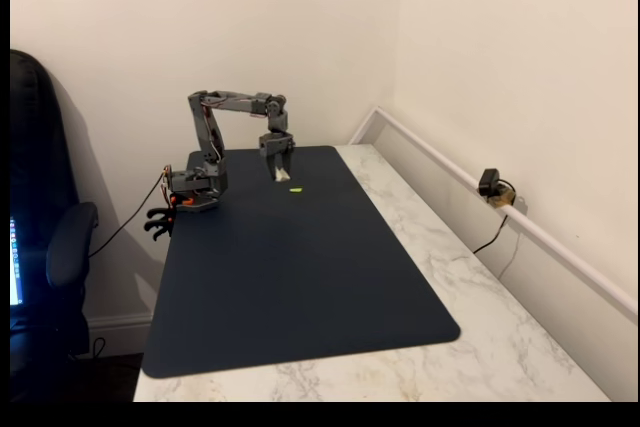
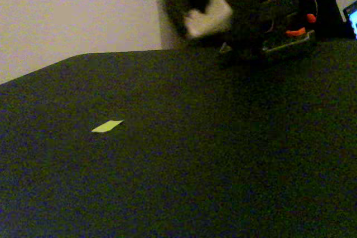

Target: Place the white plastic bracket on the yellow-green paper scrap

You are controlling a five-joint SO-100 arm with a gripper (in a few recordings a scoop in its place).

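The white plastic bracket [image 1: 282, 176] [image 2: 207, 15] hangs between the dark fingers of my gripper [image 1: 280, 174] [image 2: 205, 22], which points down near the back of the dark blue mat [image 1: 300, 277]. The gripper is shut on the bracket, and in a fixed view the bracket looks blurred and raised off the mat. The yellow-green paper scrap [image 1: 297, 189] [image 2: 107, 126] lies flat on the mat, a short way in front of and to the right of the gripper in a fixed view. Nothing rests on the scrap.
The arm's base [image 1: 195, 192] is clamped at the mat's back left corner. The mat lies on a marble table [image 1: 480, 327] set into a wall corner. A small camera [image 1: 489, 185] sits by the white rail at the right. A dark chair [image 1: 50, 247] stands at the left.
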